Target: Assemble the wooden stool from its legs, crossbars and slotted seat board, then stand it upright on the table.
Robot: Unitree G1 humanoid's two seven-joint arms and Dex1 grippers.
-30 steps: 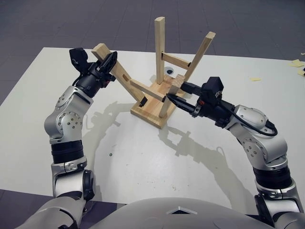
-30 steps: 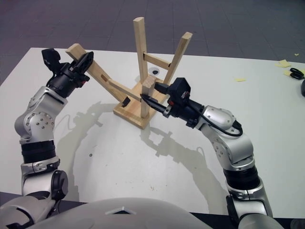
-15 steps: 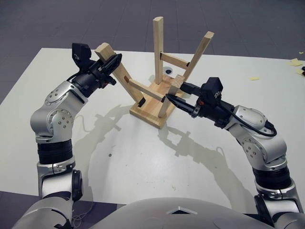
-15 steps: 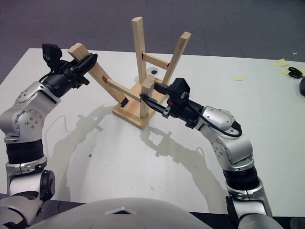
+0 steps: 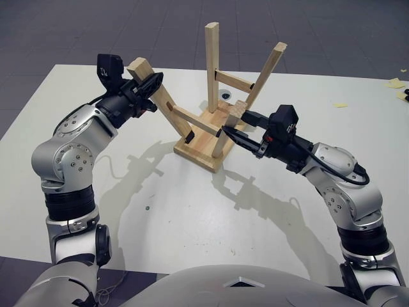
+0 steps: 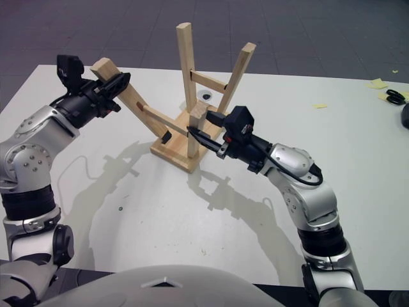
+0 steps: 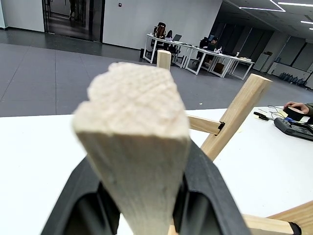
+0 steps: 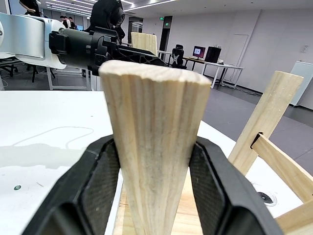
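Note:
The wooden stool stands upside down on the white table (image 5: 192, 217), its seat board (image 5: 199, 152) flat on the table and its legs pointing up. My left gripper (image 5: 151, 94) is shut on the upper end of the splayed left leg (image 7: 134, 127). My right gripper (image 5: 238, 126) is shut on the short near leg (image 8: 154, 147), whose top shows between the black pads (image 8: 98, 191). Two far legs (image 5: 213, 64) (image 5: 267, 70) are joined by a crossbar (image 5: 234, 81). Another crossbar (image 5: 195, 119) runs from the left leg to the near leg.
A round black grommet (image 5: 227, 94) sits in the table behind the stool. Yellow paper notes (image 5: 342, 105) lie at the far right, with scissors (image 6: 396, 96) at the edge. Open table surface lies in front of the stool and to both sides.
My left arm's elbow has swung outward to the left while its gripper stayed shut on the leg. The stool and my right arm have barely moved.

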